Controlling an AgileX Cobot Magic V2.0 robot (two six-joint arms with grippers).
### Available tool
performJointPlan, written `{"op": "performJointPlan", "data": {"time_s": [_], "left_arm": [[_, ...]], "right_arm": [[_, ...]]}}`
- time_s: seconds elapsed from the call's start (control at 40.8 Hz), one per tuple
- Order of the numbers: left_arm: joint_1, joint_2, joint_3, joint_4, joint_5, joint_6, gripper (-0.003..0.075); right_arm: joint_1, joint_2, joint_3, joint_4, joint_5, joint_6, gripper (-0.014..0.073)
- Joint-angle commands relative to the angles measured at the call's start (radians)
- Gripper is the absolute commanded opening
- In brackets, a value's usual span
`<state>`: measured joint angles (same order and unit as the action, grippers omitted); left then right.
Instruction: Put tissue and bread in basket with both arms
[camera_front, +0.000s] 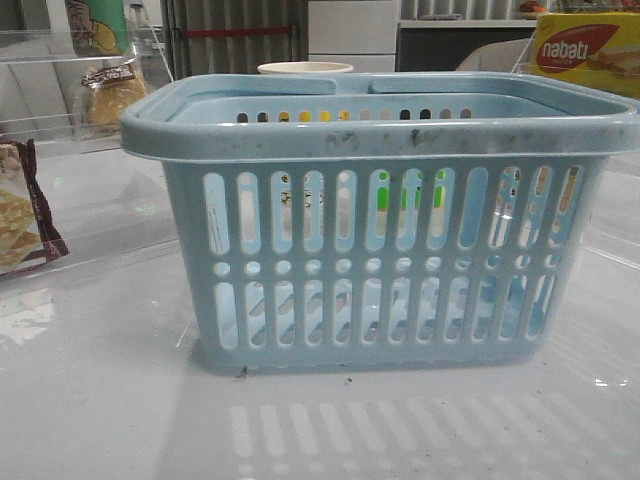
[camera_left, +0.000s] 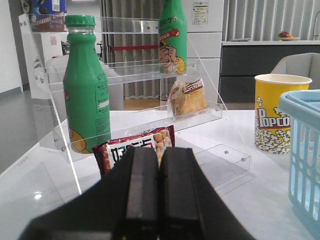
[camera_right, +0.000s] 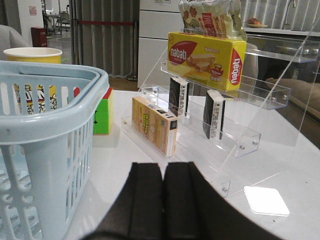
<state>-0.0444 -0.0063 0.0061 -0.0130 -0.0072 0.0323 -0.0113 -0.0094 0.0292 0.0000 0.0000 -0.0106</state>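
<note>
The light blue slotted basket stands in the middle of the table; no tissue or bread shows through its slots. It also shows in the left wrist view and the right wrist view. The bagged bread sits on the clear left rack's middle shelf, and also shows in the front view. Two upright black tissue packs stand on the right rack. My left gripper is shut and empty, facing the left rack. My right gripper is shut and empty, beside the basket.
Two green bottles and a maroon-edged cracker packet are on the left rack. A popcorn cup stands behind the basket. The right rack holds a nabati box and a tan carton; a colour cube sits nearby.
</note>
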Motion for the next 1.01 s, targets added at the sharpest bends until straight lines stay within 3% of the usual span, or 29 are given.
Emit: {"op": "performJointPlan", "data": {"time_s": [0.0,0.81,0.982], "left_arm": [[-0.002,-0.017,0.001,-0.001,-0.088,-0.006,0.0091],[-0.002,-0.017,-0.003,-0.001,-0.129,-0.006,0.0091],[-0.002,-0.017,-0.098,-0.001,-0.129,-0.006,0.0091]], "right_arm": [[-0.001,-0.019,0.000,0.000,-0.088,-0.007,0.0056],[-0.001,-0.019,-0.001,0.000,-0.126,-0.007,0.0056],[0.003,-0.019,-0.095,0.000,-0.139,-0.005,0.0056]]}}
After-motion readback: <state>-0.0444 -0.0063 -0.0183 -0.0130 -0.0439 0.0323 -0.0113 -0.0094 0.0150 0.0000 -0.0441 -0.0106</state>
